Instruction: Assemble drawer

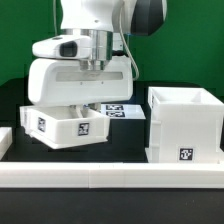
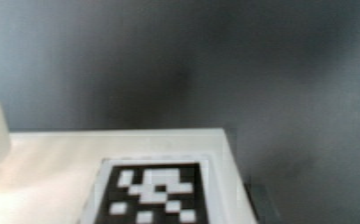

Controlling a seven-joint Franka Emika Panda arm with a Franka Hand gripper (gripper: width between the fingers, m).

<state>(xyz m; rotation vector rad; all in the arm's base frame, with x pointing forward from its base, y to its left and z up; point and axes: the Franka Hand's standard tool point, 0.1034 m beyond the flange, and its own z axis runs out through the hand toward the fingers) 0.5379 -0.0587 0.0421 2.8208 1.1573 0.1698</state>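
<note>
Gripper (image 1: 86, 103) sits at the shallow white plastic tray (image 1: 66, 126), on the exterior view's left; its fingers grip the tray. The tall white cube-like housing (image 1: 184, 122) stands well apart on the black bench (image 1: 12, 105). Best practice: keep the tray level and square to the housing opening.

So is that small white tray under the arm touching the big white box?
Apart. The exterior view shows a clear strip of dark table between the small tray and the tall housing.
</note>
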